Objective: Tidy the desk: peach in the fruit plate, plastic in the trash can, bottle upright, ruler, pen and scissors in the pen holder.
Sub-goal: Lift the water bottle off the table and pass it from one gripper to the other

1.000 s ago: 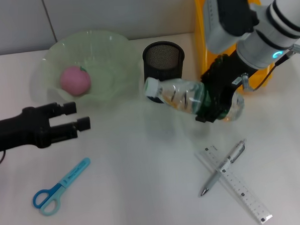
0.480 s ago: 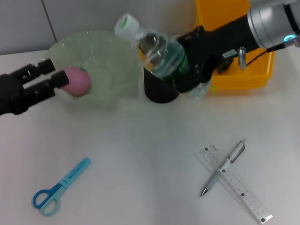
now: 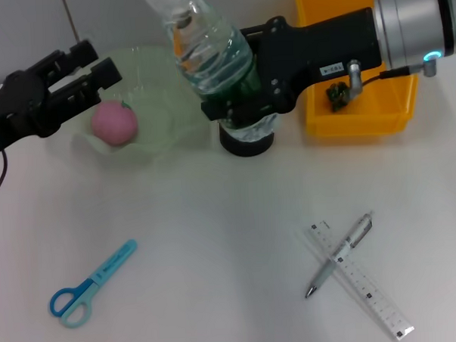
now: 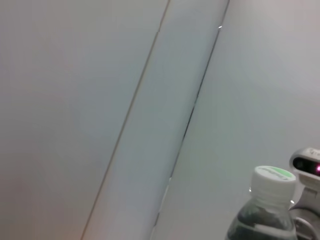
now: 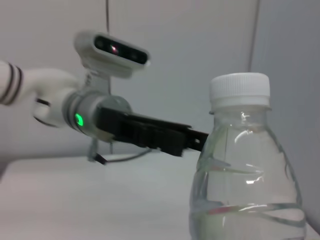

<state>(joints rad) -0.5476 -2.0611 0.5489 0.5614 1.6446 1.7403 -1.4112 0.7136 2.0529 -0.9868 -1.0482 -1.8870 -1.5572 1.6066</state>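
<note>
Bottle point(image 3: 207, 47) stands upright in the right gripper point(image 3: 243, 91), clamped above the pen holder point(image 3: 245, 138). Left gripper point(image 3: 83, 67) hangs with fingers apart over the plate point(image 3: 161, 106), near the peach point(image 3: 114, 121).

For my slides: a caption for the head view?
Right hand holds the bottle upright above the pen holder; left hand open.

We lose the bottle point(image 3: 208, 54) cap past the head view's top edge, and the bottle hides most of the pen holder point(image 3: 245, 140).
</note>
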